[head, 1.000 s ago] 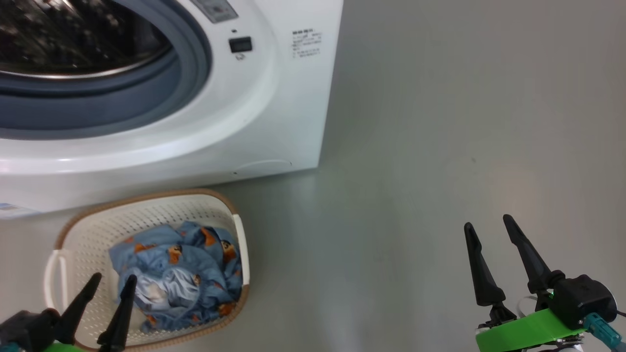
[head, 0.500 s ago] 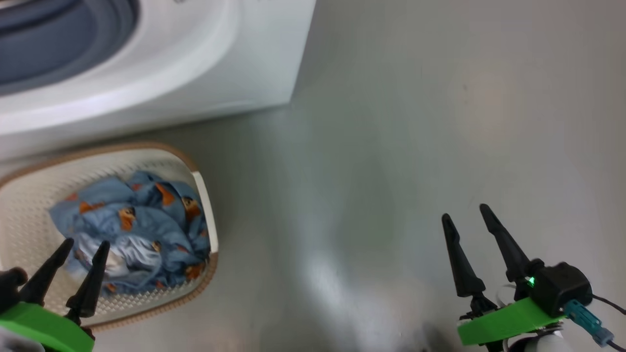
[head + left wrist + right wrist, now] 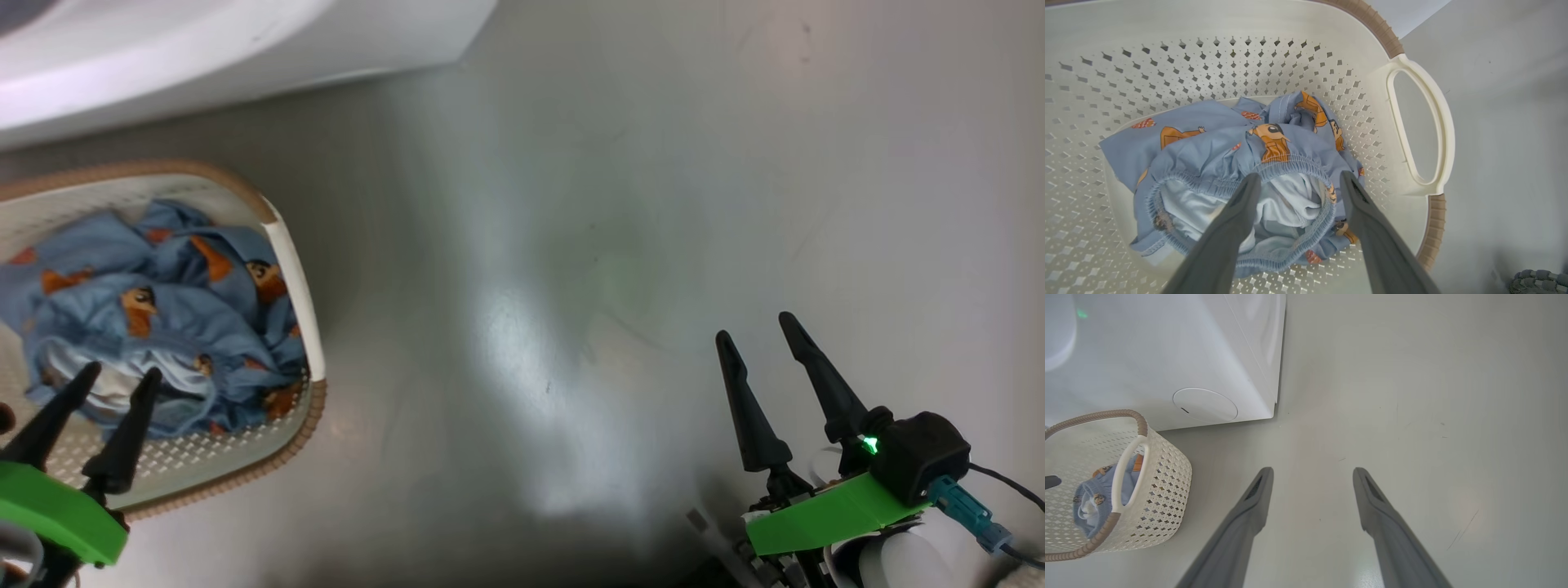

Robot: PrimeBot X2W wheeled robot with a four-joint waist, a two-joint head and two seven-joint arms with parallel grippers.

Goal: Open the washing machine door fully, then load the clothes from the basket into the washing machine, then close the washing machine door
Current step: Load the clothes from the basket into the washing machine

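Observation:
The cream perforated basket (image 3: pixel 294 269) with its brown rim stands on the floor at the left of the head view, and the light blue clothes (image 3: pixel 139 310) with orange figures lie bunched inside. My left gripper (image 3: pixel 118 377) hangs open just above them; in the left wrist view its tips (image 3: pixel 1298 179) straddle the elastic waistband of the clothes (image 3: pixel 1216 151), holding nothing. The basket wall (image 3: pixel 1167 61) and a handle (image 3: pixel 1425 122) surround them. My right gripper (image 3: pixel 759 327) stands open over bare floor, well right of the basket (image 3: pixel 1163 473). The white washing machine (image 3: pixel 163 41) shows only its lower front; its door is out of view.
Grey floor spreads to the right of the basket and the machine. In the right wrist view the washing machine's lower corner (image 3: pixel 1208 375) with a round cover (image 3: pixel 1205 405) stands behind the basket.
The head camera has tilted down: the machine's drum opening has slid out of the top and the basket has shifted up and left. Both grippers stay open.

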